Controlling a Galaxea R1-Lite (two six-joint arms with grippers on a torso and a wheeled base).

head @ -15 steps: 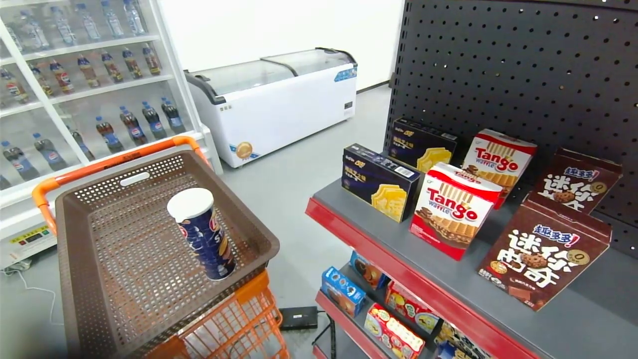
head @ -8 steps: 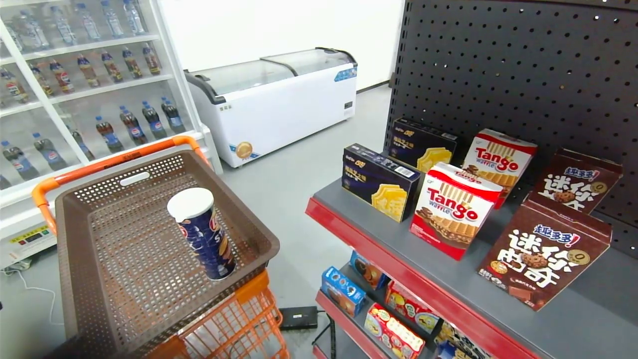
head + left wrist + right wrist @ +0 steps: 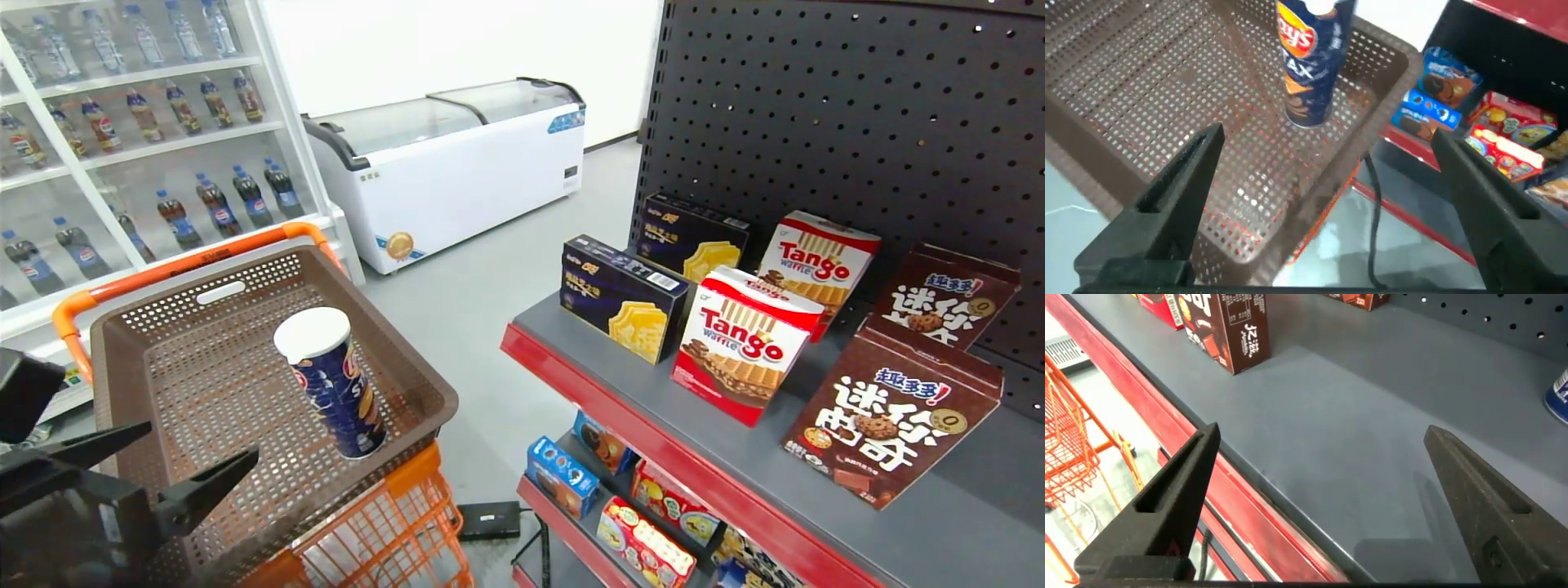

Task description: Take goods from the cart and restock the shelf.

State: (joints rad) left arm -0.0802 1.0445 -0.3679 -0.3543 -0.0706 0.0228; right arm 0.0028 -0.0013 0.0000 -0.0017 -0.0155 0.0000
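Shop floor: grey aisle, with a glass-fronted drinks cooler (image 3: 122,122) and a white chest freezer (image 3: 449,163) behind.
Canister: blue crisp canister (image 3: 331,380) with a white lid, the only item left in the cart; it stands on the basket floor near the corner closest to the shelf, leaning slightly, and nothing grips it.
Basket: brown perforated basket (image 3: 163,384) seated on the orange cart (image 3: 188,261).
Left pincer: left pincer (image 3: 200,441) has its jaws wide apart and empty, over the basket's near edge; the wrist view looks between its fingers toward the canister (image 3: 1310,65), still apart from it.
Shelf: grey top shelf (image 3: 588,343) with a red lip, carrying navy boxes (image 3: 624,298), red-and-white wafer boxes (image 3: 743,343) and brown cookie boxes (image 3: 894,416); bare room remains toward its near end.
Right pincer: right pincer (image 3: 1320,434) has its jaws apart and empty, above a bare stretch of the shelf (image 3: 1372,416).
Change: within the last second the left pincer has entered the head view at lower left; the canister has not shifted.
Meaning for the task: judged as the approach to the pick; closing in and clamping the canister are not yet done.
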